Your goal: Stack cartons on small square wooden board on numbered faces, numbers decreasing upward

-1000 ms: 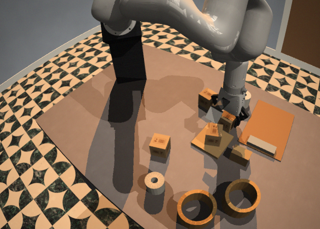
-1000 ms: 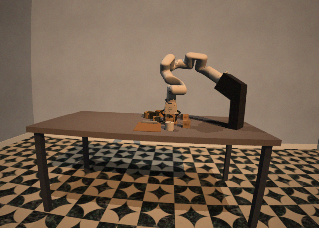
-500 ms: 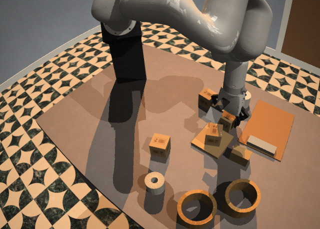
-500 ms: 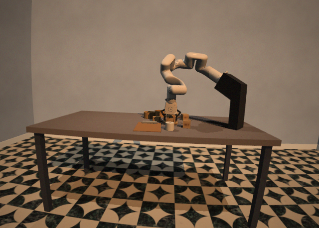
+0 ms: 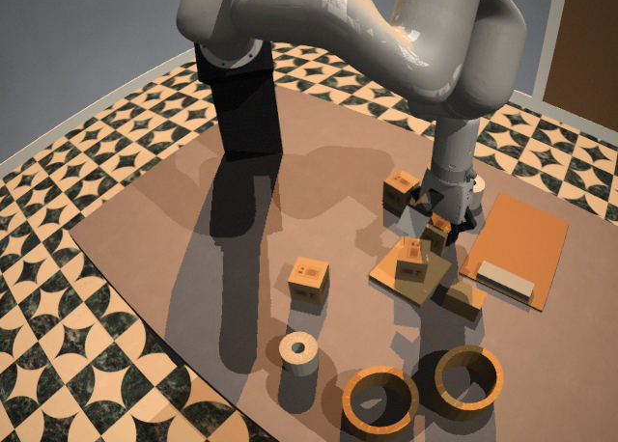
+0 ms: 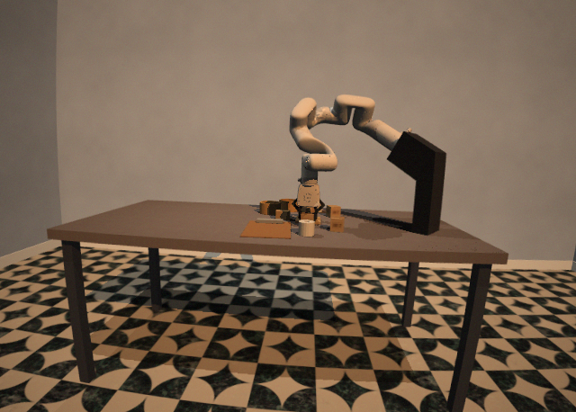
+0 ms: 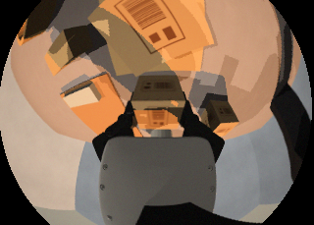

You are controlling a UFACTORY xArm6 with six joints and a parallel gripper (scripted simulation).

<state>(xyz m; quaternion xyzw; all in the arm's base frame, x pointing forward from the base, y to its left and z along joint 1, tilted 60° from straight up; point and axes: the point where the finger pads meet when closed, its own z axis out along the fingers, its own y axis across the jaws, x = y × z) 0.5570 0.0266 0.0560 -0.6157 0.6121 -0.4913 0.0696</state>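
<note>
My gripper (image 5: pixel 441 229) is shut on a labelled carton (image 5: pixel 435 234) just behind the far corner of the small square wooden board, low at the table. In the wrist view the fingers clasp this carton (image 7: pixel 157 102) on both sides. A second carton (image 5: pixel 413 260) stands on the board and also shows in the wrist view (image 7: pixel 147 23). A third carton (image 5: pixel 400 186) stands on the table behind and left of the gripper. A fourth carton (image 5: pixel 308 279) stands alone to the left of the board.
A plain tan block (image 5: pixel 463 298) lies at the board's right corner. A large orange board (image 5: pixel 517 248) with a beige bar lies to the right. Two wooden rings (image 5: pixel 379 402) (image 5: pixel 467 382) and a holed cylinder (image 5: pixel 298 352) stand in front. Another pale cylinder (image 5: pixel 480 188) stands behind the gripper.
</note>
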